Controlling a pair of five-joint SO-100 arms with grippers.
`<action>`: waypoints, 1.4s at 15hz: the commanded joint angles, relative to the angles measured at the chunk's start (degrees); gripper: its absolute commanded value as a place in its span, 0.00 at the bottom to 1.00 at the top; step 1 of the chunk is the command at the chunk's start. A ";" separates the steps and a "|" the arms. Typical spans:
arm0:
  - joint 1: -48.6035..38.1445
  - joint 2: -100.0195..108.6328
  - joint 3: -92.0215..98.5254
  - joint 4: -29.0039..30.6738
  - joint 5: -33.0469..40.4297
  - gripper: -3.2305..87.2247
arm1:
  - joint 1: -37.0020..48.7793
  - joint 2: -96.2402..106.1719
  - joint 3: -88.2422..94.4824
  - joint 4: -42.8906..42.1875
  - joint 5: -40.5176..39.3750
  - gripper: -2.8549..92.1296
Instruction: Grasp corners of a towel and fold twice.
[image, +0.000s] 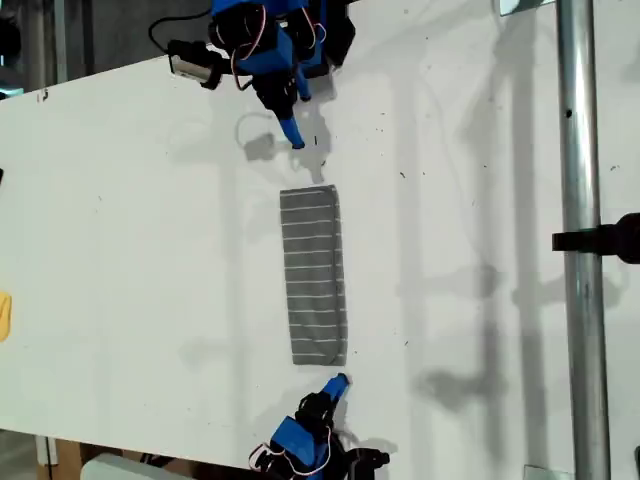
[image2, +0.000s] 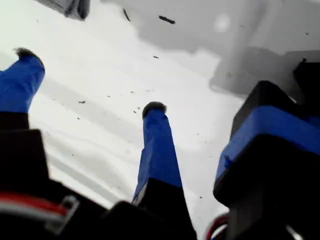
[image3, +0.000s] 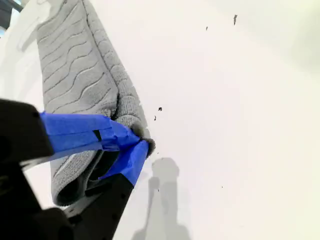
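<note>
As wrist-cams show | my first end effector (image2: 90, 80) apart | my second end effector (image3: 142, 145) together

A: Supporting everything: a white table (image: 130, 220), flat, matte, peppered with small dark specks near the exterior view's upper middle.

B: Lying directly on it?

A: Lying mid-table: the towel (image: 313, 275), dark grey with thin white stripes, folded into a long narrow strip, running up and down the exterior view.

B: Anything else resting there?

A: Peeking in at the exterior view's left edge: a small yellow object (image: 4, 316), cut off, kind not determinable. Standing at the exterior view's right: a metal pole (image: 583, 200).
</note>
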 joint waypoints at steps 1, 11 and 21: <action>3.87 0.26 0.44 0.26 -0.53 0.02 | 4.83 -7.73 1.05 -12.66 -6.06 0.45; 11.16 0.26 0.44 0.70 -2.02 0.02 | 9.23 -67.24 -23.47 -46.32 -14.15 0.45; 12.04 0.26 0.44 0.70 -1.14 0.02 | 9.93 -68.12 -29.09 -35.42 -17.93 0.03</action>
